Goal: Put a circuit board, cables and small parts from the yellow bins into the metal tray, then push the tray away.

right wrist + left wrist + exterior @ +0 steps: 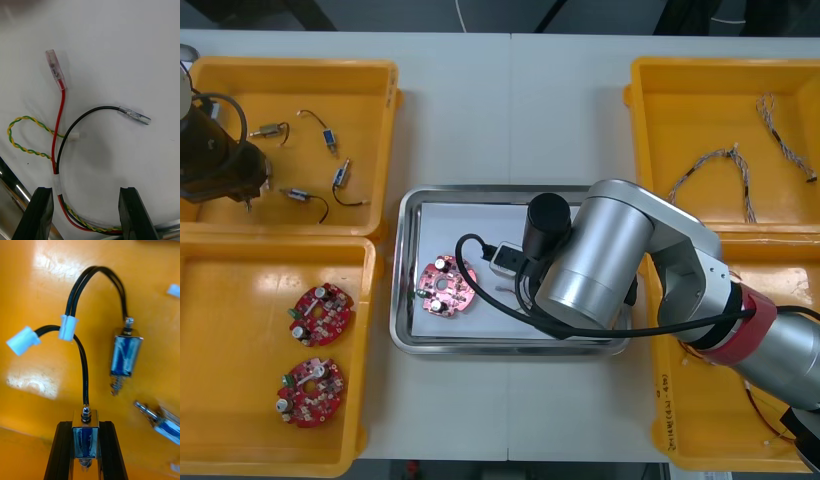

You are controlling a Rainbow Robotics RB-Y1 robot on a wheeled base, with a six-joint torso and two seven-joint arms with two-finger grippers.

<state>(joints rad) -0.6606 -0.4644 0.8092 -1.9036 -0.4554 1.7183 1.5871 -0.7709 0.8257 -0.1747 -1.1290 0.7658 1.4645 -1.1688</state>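
Left wrist view: the left jaws are clamping a small metal part [85, 437] by its sides. The part is sitting upright between the black fingers [62, 450], and its black lead [83, 367] is arching up to a white plug [23, 340]. Two more small metal parts [125, 354] are lying on the floor of the yellow bin [37, 390] just beyond.

Right wrist view: the right jaws are standing wide apart over the white inside of the metal tray [131, 48], gripping nothing. A cable bundle [60, 123] of red, black and twisted yellow-green wires is lying flat on the tray floor. Its taped stem is passing between the fingers [129, 213], nearer one of them, and its loose ends are fanning out beyond.

Front view: this is giving the wider layout. The left arm is reaching into the far left bin, and the right arm [600, 260] is hanging over the tray. A round red circuit board [445, 287] is lying in the tray's left part.
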